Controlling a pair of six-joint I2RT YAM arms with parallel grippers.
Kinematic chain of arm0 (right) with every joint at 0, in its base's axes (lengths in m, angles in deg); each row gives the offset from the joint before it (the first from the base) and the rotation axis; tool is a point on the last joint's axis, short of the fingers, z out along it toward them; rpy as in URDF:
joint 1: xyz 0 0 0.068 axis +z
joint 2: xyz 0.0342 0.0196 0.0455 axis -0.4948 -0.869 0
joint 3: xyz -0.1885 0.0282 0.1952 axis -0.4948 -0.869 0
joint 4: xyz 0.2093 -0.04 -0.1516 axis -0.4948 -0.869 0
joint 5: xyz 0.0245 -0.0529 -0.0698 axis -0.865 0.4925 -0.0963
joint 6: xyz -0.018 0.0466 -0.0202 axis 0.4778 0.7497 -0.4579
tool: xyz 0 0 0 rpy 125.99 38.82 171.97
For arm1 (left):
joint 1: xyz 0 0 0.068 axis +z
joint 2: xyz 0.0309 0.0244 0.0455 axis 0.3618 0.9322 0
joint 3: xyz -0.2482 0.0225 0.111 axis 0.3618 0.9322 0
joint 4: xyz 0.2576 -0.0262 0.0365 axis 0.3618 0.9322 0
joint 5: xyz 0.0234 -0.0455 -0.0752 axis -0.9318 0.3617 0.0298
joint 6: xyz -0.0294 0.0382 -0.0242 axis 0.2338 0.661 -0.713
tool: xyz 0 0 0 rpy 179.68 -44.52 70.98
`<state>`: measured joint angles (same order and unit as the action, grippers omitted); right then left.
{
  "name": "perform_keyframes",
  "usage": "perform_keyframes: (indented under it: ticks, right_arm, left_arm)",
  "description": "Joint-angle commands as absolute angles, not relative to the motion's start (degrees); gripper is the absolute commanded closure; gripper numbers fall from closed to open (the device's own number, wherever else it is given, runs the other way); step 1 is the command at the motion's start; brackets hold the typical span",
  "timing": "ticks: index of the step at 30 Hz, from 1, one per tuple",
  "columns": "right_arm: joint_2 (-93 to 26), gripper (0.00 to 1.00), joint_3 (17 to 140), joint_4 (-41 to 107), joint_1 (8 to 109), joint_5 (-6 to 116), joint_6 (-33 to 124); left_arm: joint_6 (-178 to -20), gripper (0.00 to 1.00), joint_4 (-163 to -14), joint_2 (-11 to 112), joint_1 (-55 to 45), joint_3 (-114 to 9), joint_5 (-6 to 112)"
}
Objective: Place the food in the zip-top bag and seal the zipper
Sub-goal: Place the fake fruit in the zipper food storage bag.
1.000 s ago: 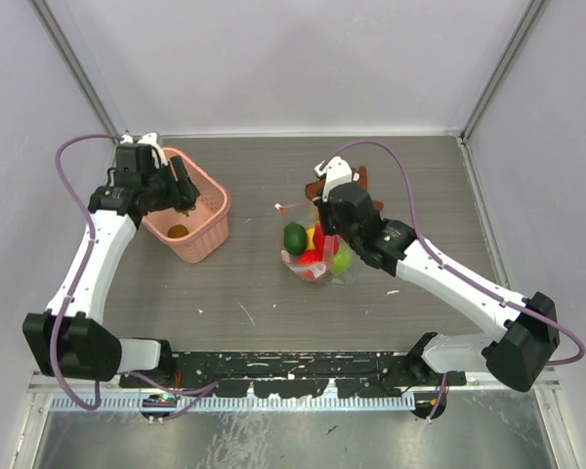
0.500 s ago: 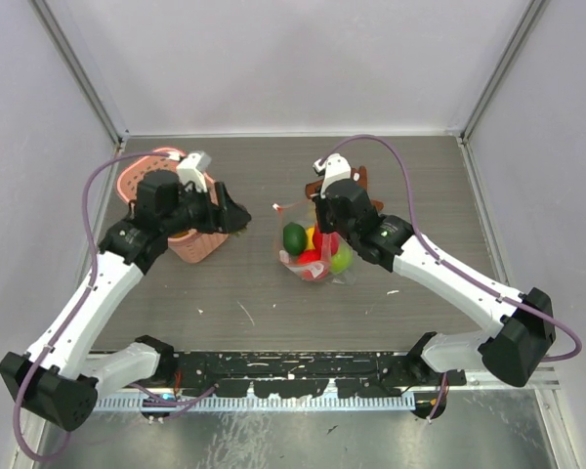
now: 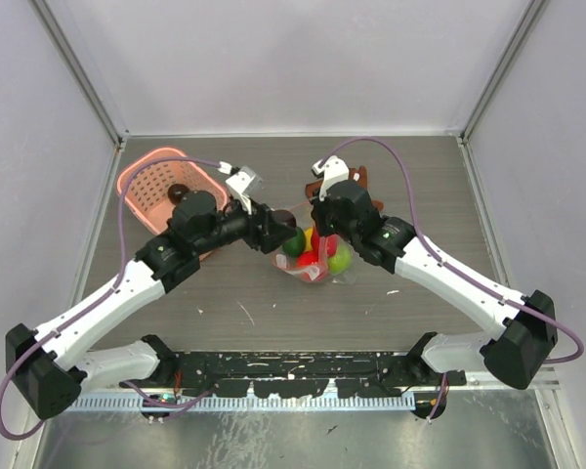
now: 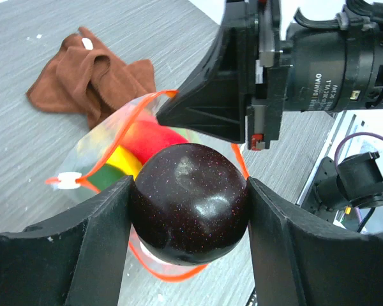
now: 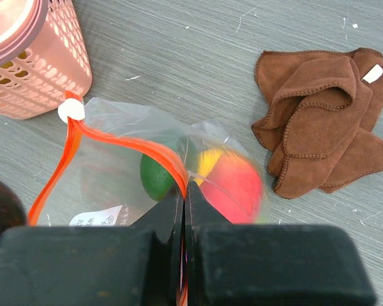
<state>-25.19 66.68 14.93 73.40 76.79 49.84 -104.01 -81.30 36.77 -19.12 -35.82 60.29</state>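
left gripper (image 3: 276,230): closed on a dark maroon ball (image 4: 190,203), one finger on each side. in the top view it sits at the left edge of the bag (image 3: 317,259). in the left wrist view the ball is just in front of the bag's open mouth; whether it touches the plastic cannot be told.

right gripper (image 5: 185,201): jaws pressed together, pinching the bag's rim at the zipper (image 5: 124,145).

bag: mid-table, between the two grippers. the mouth is open, with the zipper's two sides spread apart in a loop. the white tab (image 5: 71,110) is at the end towards the basket (image 5: 51,76). a white label shows on the plastic.

contents seen through the plastic: two green pieces (image 5: 154,175), one yellow (image 5: 207,162), two red (image 5: 233,191), all close together.

basket: pink, perforated, upright on the table (image 3: 420,176), far left, near the bag but apart from it.

brown cloth (image 5: 319,121): crumpled, beyond the bag on its right side, not touching it.
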Motion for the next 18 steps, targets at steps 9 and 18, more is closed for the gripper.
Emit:
perform_keyframes:
  ticks: [9, 18]
  right_arm:
    - [-23.11, 1.0, 67.75, 18.21, 73.27, 72.93, 51.01]
    - [-23.19, 1.0, 67.25, 17.87, 73.29, 71.57, 51.34]
  left_arm:
    - [-87.73, 0.56, -106.28, 43.9, -21.32, -29.01, 62.11]
    - [-79.22, 0.51, -110.28, 47.38, -22.19, -26.46, 61.7]
